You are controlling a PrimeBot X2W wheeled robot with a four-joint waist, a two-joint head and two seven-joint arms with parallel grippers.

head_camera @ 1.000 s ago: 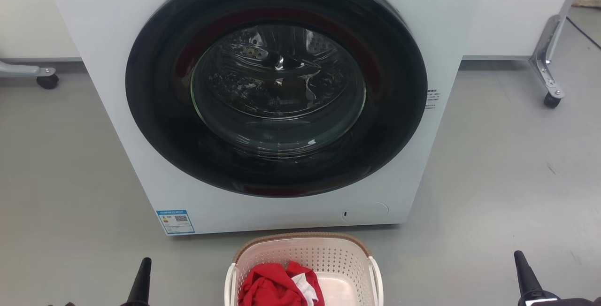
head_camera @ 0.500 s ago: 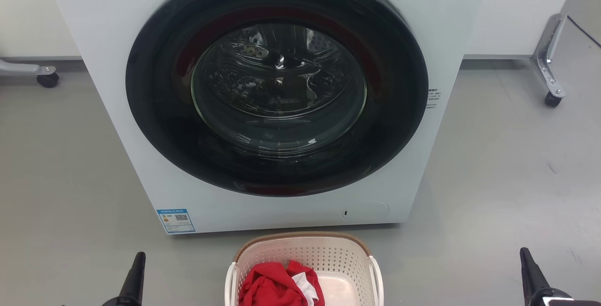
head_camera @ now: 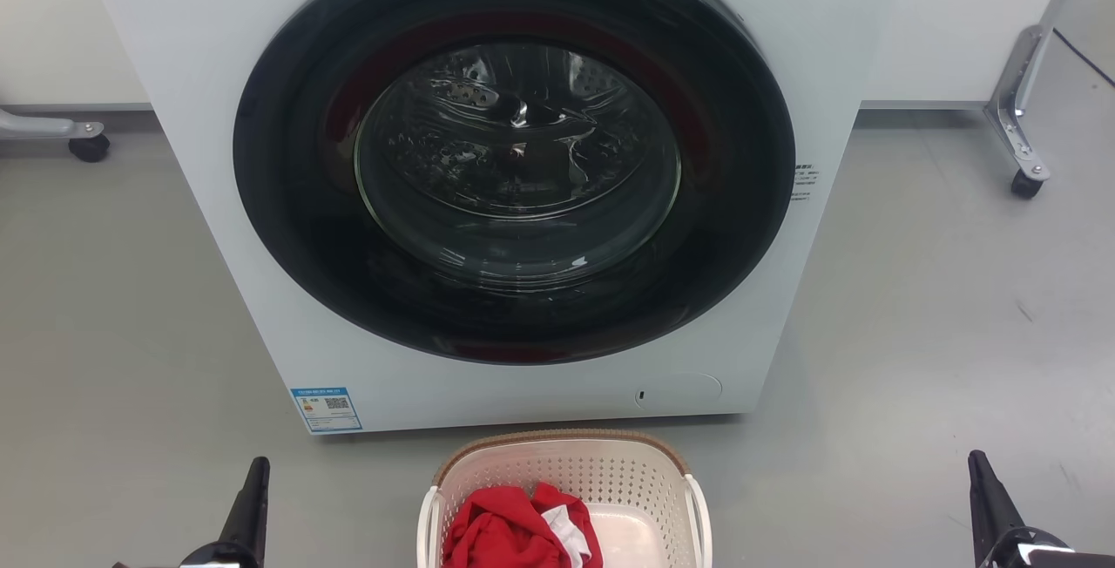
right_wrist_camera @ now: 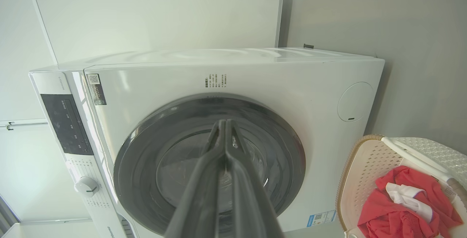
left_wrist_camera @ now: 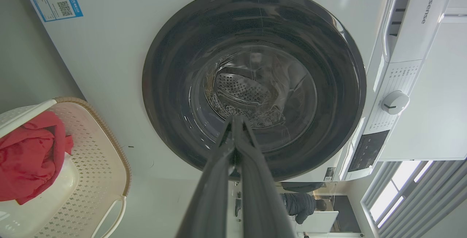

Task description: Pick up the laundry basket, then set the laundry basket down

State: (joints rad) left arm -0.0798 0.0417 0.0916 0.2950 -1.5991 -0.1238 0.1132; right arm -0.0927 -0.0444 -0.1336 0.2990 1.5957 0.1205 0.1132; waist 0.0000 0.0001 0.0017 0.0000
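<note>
Left wrist view shows the left gripper (left_wrist_camera: 236, 121) with its two dark fingers (left_wrist_camera: 219, 179) pressed together at the tips, clenched on nothing, pointing at the dark round door (left_wrist_camera: 251, 81) of the washing machine (left_wrist_camera: 109, 55). The right gripper (right_wrist_camera: 223, 125) is likewise clenched and empty, its fingers (right_wrist_camera: 204, 190) aimed at the same door. From the head camera each gripper stands low and well out to its own side, the left gripper (head_camera: 253, 485) and the right gripper (head_camera: 983, 485) both well apart from the laundry basket (head_camera: 566, 472). That basket sits on the grey floor (head_camera: 131, 333) just in front of the washing machine, midway between the two arms, with its brown woven-look rim (head_camera: 557, 439) toward the machine and a white handle (head_camera: 699, 516) on each side. A red cloth (head_camera: 501, 533) with a bit of white lies inside, taking up only part of the bottom. Judging by its thin perforated plastic walls and small load, the basket should be light and fairly stiff, though the walls may flex if squeezed, and smooth plastic can slip. The two side handles look like the best hold, one for each arm; the fingers would need to open first, then come in from both sides.
</note>
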